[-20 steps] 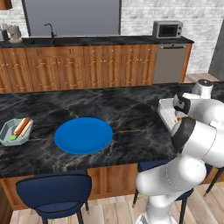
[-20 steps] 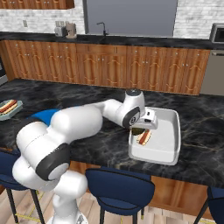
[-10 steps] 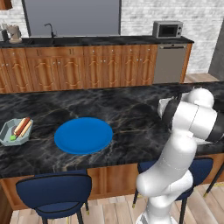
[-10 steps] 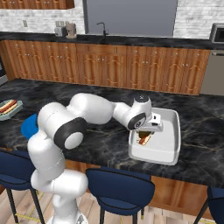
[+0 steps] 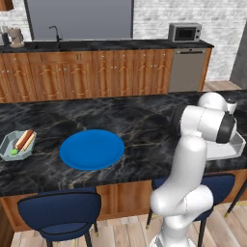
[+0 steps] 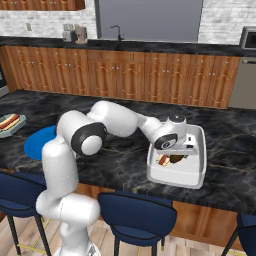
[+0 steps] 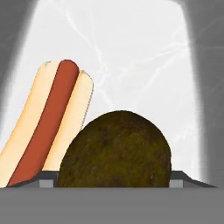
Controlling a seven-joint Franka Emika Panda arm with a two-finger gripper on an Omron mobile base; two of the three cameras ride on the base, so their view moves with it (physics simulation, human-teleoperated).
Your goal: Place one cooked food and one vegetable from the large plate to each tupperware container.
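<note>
The large plate (image 5: pixel 91 148) (image 6: pixel 39 142), bright blue, lies bare on the dark counter. One tupperware container (image 5: pixel 16 145) (image 6: pixel 11 123) at the far left holds a hot dog and a small green piece. The other tupperware container (image 6: pixel 195 170) (image 5: pixel 226 150), a white tub at the right, holds a hot dog (image 6: pixel 162 160) (image 7: pixel 48 131). My gripper (image 6: pixel 176 156) (image 7: pixel 113 180) reaches down into this tub, shut on a round brown vegetable (image 7: pixel 116 151) (image 6: pixel 176 159) that fills the gap between the fingers, right beside the hot dog.
Blue stools (image 5: pixel 60 212) (image 6: pixel 137 212) stand along the counter's near edge. Wooden cabinets, a sink faucet (image 5: pixel 56 33) and a microwave (image 5: pixel 185 32) line the back wall. My own arm hides much of the white tub in the left base view.
The arm's elbow has swung up and towards the right tub. The gripper stays in the tub with the brown vegetable and has moved clearly to the right.
</note>
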